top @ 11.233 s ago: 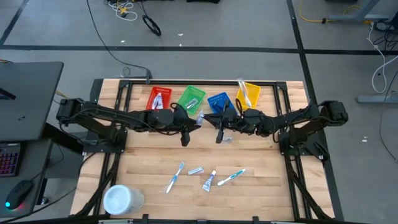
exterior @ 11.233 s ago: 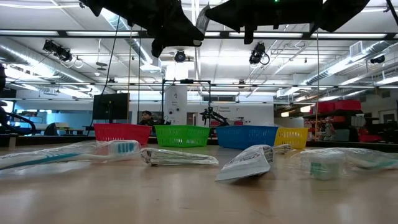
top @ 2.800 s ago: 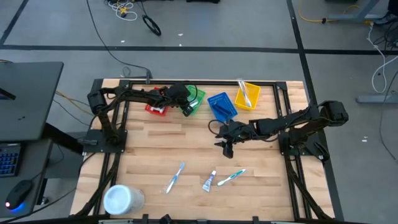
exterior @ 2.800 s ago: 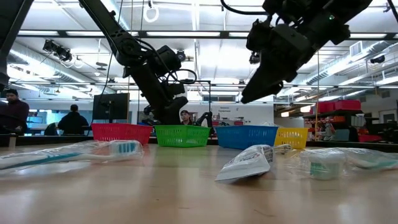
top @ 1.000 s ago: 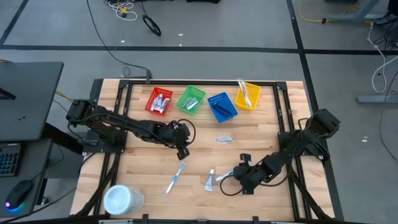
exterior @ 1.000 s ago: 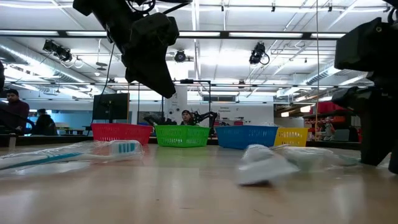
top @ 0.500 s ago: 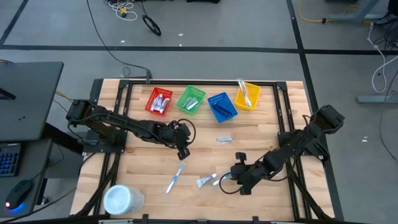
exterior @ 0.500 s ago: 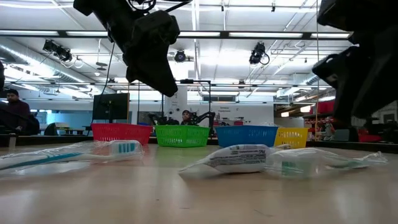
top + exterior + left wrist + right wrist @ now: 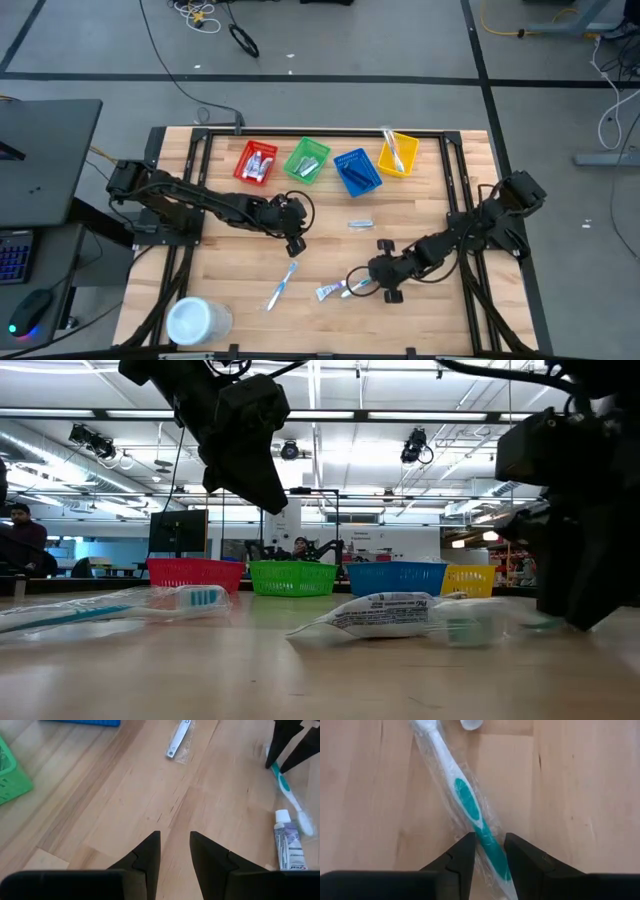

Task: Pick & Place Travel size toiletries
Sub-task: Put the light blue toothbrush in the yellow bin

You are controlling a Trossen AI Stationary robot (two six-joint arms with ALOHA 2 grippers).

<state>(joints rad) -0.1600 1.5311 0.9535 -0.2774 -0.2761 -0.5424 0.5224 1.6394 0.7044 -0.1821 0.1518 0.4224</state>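
Your right gripper (image 9: 486,851) is down at the table's (image 9: 240,250) 5 o'clock area, its fingers straddling the handle of the wrapped teal toothbrush (image 9: 470,810). A small tube (image 9: 327,292) lies just beside that toothbrush, toward 9 o'clock. Your left gripper (image 9: 174,851) hovers near the table's centre, fingers slightly parted and holding nothing. A blue toothbrush (image 9: 282,285) lies below it toward 6 o'clock, and a flat packet (image 9: 360,224) sits near the centre.
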